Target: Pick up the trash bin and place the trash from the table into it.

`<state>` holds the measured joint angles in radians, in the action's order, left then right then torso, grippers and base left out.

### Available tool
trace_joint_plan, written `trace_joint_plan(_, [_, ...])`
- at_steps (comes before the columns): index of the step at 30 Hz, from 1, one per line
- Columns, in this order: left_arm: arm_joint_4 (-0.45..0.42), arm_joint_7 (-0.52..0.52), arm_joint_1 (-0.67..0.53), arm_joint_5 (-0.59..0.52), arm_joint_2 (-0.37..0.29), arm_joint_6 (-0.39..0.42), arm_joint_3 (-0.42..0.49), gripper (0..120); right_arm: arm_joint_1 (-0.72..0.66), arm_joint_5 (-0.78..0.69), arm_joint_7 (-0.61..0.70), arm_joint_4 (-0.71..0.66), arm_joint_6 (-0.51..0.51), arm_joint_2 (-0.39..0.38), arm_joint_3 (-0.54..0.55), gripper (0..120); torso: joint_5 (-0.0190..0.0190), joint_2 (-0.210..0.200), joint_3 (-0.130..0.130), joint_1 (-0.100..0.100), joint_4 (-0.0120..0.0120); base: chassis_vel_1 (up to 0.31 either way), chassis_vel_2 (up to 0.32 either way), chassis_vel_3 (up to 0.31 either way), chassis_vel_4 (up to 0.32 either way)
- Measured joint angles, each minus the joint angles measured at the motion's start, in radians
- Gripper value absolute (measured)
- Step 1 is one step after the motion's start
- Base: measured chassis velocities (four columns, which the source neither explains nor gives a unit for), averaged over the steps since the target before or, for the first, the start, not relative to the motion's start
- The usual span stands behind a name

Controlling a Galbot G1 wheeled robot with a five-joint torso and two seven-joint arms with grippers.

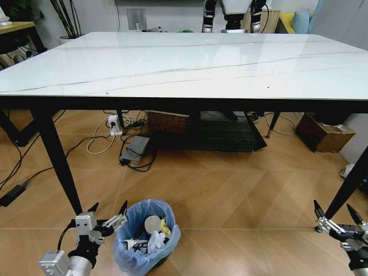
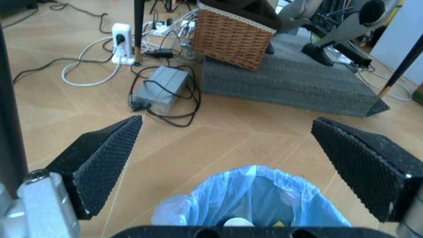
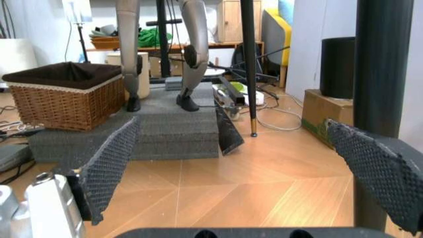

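A robotics lab dressed as a home: wood floor, wicker basket [image 2: 235, 37], tangled cables [image 1: 129, 144], humanoid robot legs [image 3: 158, 49].

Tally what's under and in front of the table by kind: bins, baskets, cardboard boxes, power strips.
Trash bin: 1
Wicker basket: 1
Cardboard box: 1
White power strip: 1
Total: 4

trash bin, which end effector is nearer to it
Left. The left end effector is open just beside the trash bin on the floor; the right end effector is open far off, near the table leg.
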<state>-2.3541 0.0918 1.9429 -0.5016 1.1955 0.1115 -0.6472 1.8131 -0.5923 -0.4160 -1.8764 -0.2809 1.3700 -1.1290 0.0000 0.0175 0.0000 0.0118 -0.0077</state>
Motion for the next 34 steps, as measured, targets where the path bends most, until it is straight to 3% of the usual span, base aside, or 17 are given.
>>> trace_joint_plan(34, [0.012, -0.005, 0.014, 0.020, 0.012, -0.015, 0.019, 100, 0.011, -0.008, 0.000, -0.010, -0.001, -0.001, 0.002, 100, 0.0000, 0.000, 0.000, 0.000, 0.0000, 0.000, 0.000, 0.000, 0.000])
